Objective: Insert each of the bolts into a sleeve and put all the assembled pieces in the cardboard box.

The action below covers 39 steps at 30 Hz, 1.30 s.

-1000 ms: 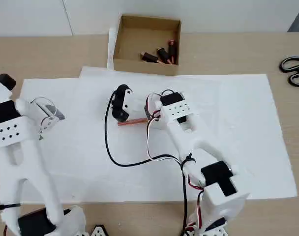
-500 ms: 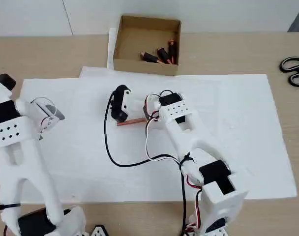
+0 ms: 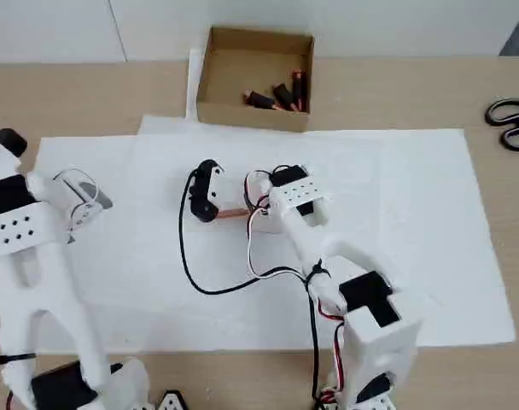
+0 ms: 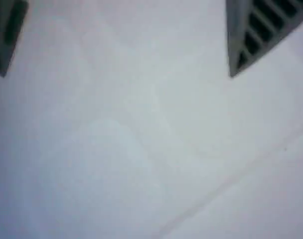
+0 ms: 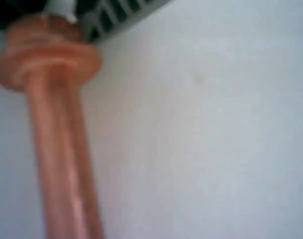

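A copper bolt (image 3: 232, 212) lies on the white paper (image 3: 413, 213) at the middle of the table. In the right wrist view its flanged head (image 5: 46, 56) sits against a dark ribbed finger (image 5: 116, 12), and its shaft (image 5: 62, 159) runs away over the paper. My right gripper (image 3: 245, 205) is down at the bolt and looks shut on its head end. My left gripper (image 3: 85, 199) hangs over the paper's left part, open, with nothing between its fingertips (image 4: 236, 55). The cardboard box (image 3: 210, 81) at the back holds several black sleeves with bolts (image 3: 276, 96).
Scissors (image 3: 510, 114) lie at the table's right edge. A black cable (image 3: 188, 265) loops from the right arm's wrist camera (image 3: 206, 190) across the paper. The paper's right half lies bare.
The right arm has shifted a little left and toward the table's front over the bolt, so less of the bolt shows. The left arm has not moved.
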Each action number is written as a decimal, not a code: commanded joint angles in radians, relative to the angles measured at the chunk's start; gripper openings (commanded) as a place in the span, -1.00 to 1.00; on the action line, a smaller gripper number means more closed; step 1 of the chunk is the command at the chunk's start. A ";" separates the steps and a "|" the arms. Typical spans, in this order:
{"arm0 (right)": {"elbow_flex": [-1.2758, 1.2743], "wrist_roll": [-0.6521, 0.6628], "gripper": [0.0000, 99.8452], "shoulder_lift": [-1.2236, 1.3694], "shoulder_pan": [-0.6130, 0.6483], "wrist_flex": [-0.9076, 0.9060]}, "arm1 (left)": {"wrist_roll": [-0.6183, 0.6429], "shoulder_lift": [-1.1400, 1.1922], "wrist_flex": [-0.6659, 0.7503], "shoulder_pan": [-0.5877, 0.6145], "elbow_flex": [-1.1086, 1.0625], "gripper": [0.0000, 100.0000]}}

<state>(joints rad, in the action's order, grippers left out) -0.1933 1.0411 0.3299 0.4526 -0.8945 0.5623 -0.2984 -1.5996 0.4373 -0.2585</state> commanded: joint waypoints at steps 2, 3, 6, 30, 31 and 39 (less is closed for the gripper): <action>-0.011 0.000 -0.66 0.024 0.007 -0.010 | 0.005 -0.034 -0.005 -0.002 0.038 -0.46; -0.011 0.000 -0.66 0.024 0.007 -0.010 | 0.005 -0.034 -0.005 -0.002 0.038 -0.46; -0.009 0.000 -0.67 0.024 0.002 -0.030 | 0.005 -0.034 -0.005 -0.002 0.038 -0.46; 0.025 -0.157 -0.92 0.015 -0.185 -0.058 | 0.005 -0.034 -0.005 -0.002 0.036 -0.46; 0.043 -0.175 -0.92 0.015 -0.189 -0.058 | 0.005 -0.034 -0.005 -0.002 0.036 -0.46; 0.193 -0.293 -0.92 0.015 -0.188 -0.088 | 0.005 -0.034 -0.005 -0.002 0.036 -0.46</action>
<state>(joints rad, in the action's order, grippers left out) -0.0921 0.7864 0.3498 0.3284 -0.9651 0.5654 -0.2984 -1.5996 0.4373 -0.2585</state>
